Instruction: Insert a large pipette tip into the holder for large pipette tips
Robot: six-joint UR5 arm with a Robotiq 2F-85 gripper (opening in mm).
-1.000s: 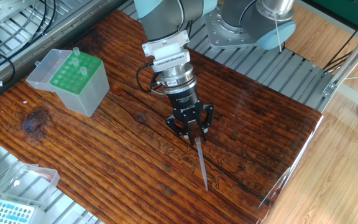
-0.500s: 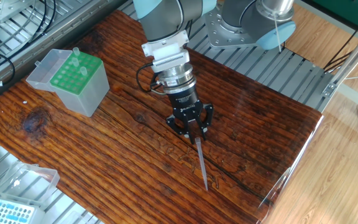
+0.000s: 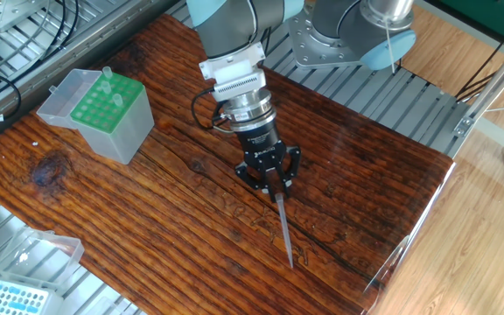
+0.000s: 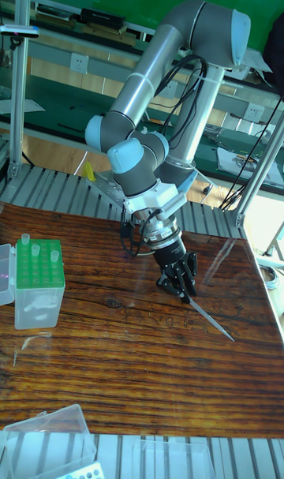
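Note:
The large pipette tip (image 3: 284, 232) (image 4: 213, 321) is a thin grey cone that slants down to the wooden table, with its fine point toward the front right edge. My gripper (image 3: 276, 192) (image 4: 186, 293) points down at its wide end, and the fingers are shut on the tip there. The holder for large pipette tips (image 3: 103, 107) (image 4: 38, 270) stands far off to the left. It has a green hole plate and its clear lid (image 3: 59, 98) is folded open. A few tips stand upright in the plate's far rows.
A flatter box with a light blue grid top (image 3: 7, 297) (image 4: 79, 471) sits at the front left, with a clear lid (image 3: 46, 249) beside it. The table's glossy right edge (image 3: 409, 236) is near the tip's point. Cables run off at the far left.

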